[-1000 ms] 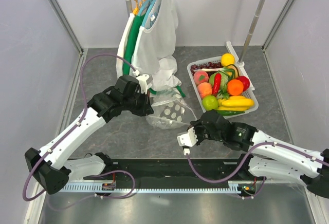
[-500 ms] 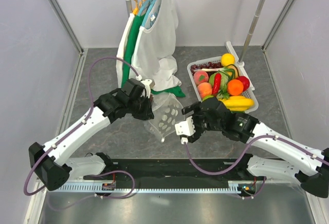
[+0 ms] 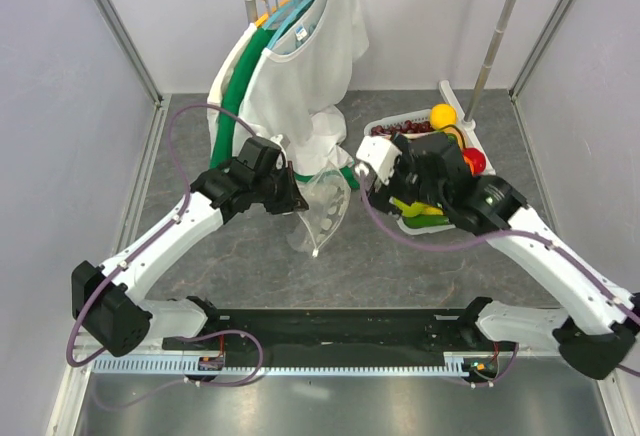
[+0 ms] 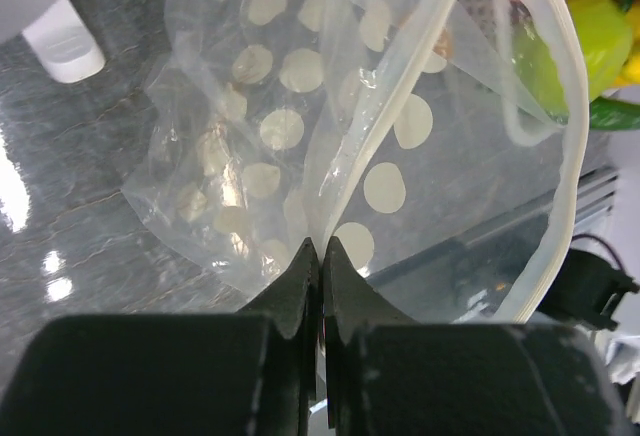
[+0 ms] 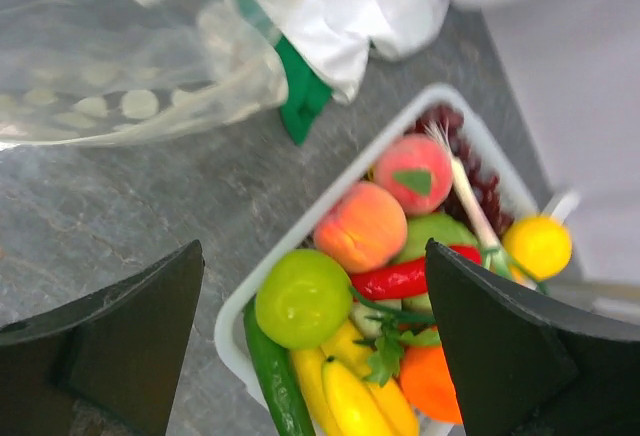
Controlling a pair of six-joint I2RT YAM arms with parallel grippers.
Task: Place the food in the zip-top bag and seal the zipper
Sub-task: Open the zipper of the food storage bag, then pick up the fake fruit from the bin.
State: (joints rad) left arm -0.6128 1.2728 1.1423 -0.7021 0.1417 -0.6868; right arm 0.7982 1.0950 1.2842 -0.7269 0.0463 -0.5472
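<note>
While my left arm (image 3: 160, 246) stretches forward over the middle of the table (image 3: 400, 266), elbow out to the side, the left hand (image 4: 320, 256) is clamped tight, its two fingers pressed together on the mouth edge of the zip-top bag (image 4: 280, 126). From that pinch the dotted bag hangs slack in front of the white garments (image 3: 310, 66) on the rail. I cannot tell whether its lower end touches the table. From the fingers the pale zipper (image 4: 570, 156) curves off in a loose loop, unsealed, with the mouth gaping and no food inside that I can make out. My right arm (image 3: 540, 246) is bent high and angled across to the white basket (image 5: 235, 326) at the far right. The right hand (image 5: 313, 248) hovers above it with its fingers spread wide, holding and touching nothing. Below it in the basket lie the green apple (image 5: 302, 298), peach (image 5: 362, 226), red chili (image 5: 400, 278) and lemon (image 5: 538, 246), all outside the bag, across a gap of bare table.
</note>
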